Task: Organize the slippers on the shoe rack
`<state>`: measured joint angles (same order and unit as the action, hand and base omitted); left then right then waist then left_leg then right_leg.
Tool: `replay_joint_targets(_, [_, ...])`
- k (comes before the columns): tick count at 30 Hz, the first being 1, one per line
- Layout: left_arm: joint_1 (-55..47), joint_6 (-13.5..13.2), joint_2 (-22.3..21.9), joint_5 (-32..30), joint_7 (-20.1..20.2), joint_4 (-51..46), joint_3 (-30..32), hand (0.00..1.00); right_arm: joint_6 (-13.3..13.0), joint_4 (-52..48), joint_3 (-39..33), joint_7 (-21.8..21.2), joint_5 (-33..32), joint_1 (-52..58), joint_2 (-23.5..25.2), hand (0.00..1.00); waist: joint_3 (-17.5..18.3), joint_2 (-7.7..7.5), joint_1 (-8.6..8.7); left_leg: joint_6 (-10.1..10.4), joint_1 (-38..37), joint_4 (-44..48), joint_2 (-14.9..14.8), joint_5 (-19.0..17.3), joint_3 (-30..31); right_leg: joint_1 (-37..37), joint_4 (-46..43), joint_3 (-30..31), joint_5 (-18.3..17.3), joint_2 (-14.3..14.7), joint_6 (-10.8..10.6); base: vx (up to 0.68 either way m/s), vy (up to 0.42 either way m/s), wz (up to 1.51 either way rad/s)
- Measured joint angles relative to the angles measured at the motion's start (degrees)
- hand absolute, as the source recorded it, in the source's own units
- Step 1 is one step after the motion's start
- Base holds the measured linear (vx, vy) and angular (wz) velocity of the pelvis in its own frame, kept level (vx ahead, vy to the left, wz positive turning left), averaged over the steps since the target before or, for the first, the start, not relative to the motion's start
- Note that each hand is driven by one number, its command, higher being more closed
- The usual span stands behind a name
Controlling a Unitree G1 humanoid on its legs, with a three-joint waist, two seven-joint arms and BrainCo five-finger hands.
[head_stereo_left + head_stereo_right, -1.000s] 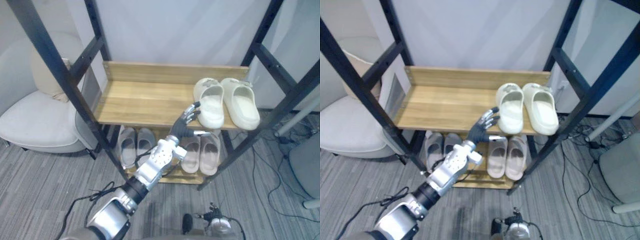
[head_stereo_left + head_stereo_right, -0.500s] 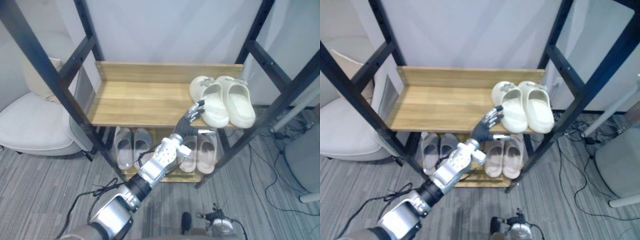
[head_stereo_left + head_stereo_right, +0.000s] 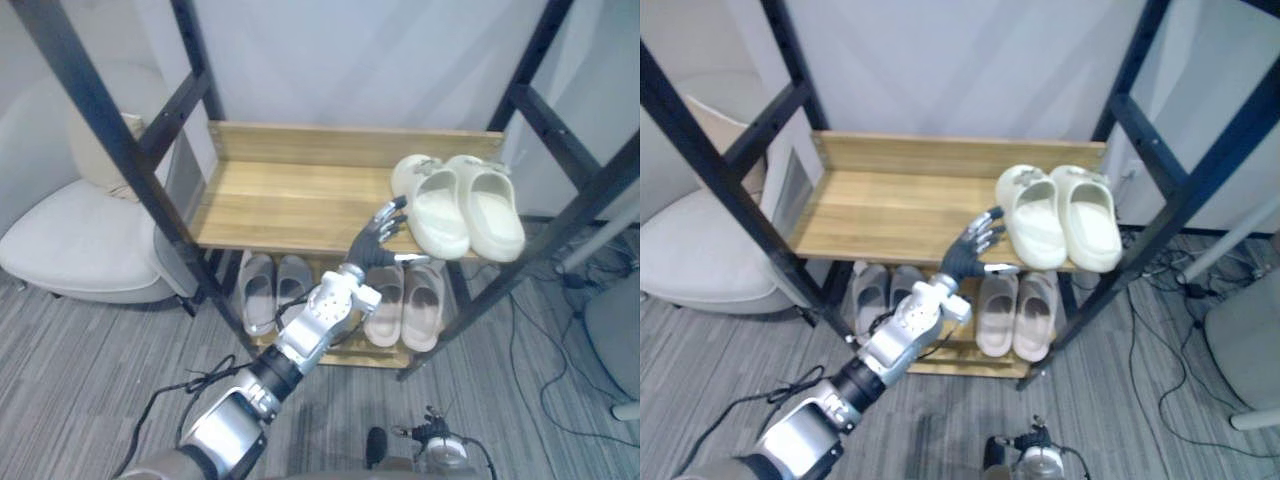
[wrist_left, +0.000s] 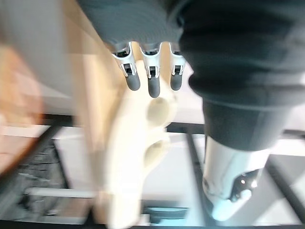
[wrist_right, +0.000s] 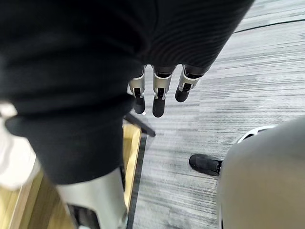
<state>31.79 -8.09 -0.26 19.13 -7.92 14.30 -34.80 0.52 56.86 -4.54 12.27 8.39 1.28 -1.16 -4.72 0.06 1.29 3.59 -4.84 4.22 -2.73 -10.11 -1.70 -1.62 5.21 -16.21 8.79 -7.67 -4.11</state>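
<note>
On the upper shelf, left eye view: I see the cream slippers (image 3: pixel 460 205) paired at the right of the frame, on the shoe rack (image 3: pixel 290 195).
Left hand, left eye view: my left hand (image 3: pixel 375 243) reaches up at mid-frame. Its fingers are straight and spread, tips just beside the nearer slipper's side. I cannot confirm contact.
Lower shelf, left eye view: grey slippers (image 3: pixel 272 290) and beige slippers (image 3: pixel 405 300) sit below centre, with a white armchair (image 3: pixel 70 240) at frame left.
Right eye view: same layout.
Left wrist view: the fingers (image 4: pixel 151 83) are straight, and here the dark tips look right at the cream slipper's edge.
Right wrist view: my right hand (image 5: pixel 159 95) has straight fingers, holds nothing, and hangs over grey carpet (image 5: pixel 228 86).
</note>
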Motion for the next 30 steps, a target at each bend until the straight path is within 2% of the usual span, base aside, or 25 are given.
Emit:
replay_joint_targets(5, [-1.0,-0.3,-0.7,2.2,2.7,-8.6,-5.2,0.00,0.0,0.2,3.6,-0.5,0.0,-0.2,0.7,0.00,0.2,-0.01,-2.12,-0.1,0.9,0.9,1.0,1.2,2.9,1.5,0.0,-2.8,0.0,-1.3,0.0,-0.05,-0.007,0.38])
replay_joint_targets(9, [-4.7,0.0,-1.1,4.1,5.6,-9.6,-9.5,0.00,0.0,0.3,6.1,-0.8,0.0,-0.1,2.1,0.00,1.6,-0.11,-3.33,-0.4,1.9,1.1,1.3,1.6,4.3,1.9,0.0,-4.6,-0.8,-1.7,0.4,-0.11,-0.032,0.20])
replay_joint_targets(15, [-10.7,0.2,-0.7,5.2,8.5,-8.0,-12.0,0.00,0.0,0.8,7.1,-0.7,0.0,0.2,2.5,0.00,2.6,-0.72,-3.60,-0.2,1.2,1.0,1.3,1.9,6.5,3.9,0.1,-6.8,-0.9,-1.5,0.2,-0.05,-0.023,0.19])
replay_joint_targets(22, [-22.2,2.8,2.8,2.3,10.6,4.5,-8.7,0.00,0.0,0.8,7.1,-0.1,0.0,0.6,2.3,0.00,2.7,-1.14,-3.43,0.2,-0.3,0.6,1.0,2.1,7.1,5.6,0.4,-7.4,-1.4,-1.1,0.5,-0.01,-0.004,0.05])
replay_joint_targets(27, [-29.8,3.6,4.3,-1.1,10.5,13.8,-0.4,0.00,-0.3,1.6,7.1,0.0,0.0,0.3,2.4,0.00,2.3,-1.46,-3.46,0.3,-0.9,0.1,1.1,2.2,7.3,6.0,0.4,-7.4,-1.3,-1.0,0.2,0.01,0.003,0.00])
replay_joint_targets(30, [-31.1,3.8,5.0,-3.5,10.5,18.7,1.9,0.00,-0.6,2.9,7.0,0.0,0.0,-0.2,2.4,0.00,1.6,-1.69,-3.42,0.2,-2.1,0.0,1.2,2.2,7.7,7.4,0.3,-7.4,-1.6,-1.1,0.0,0.04,0.029,0.09])
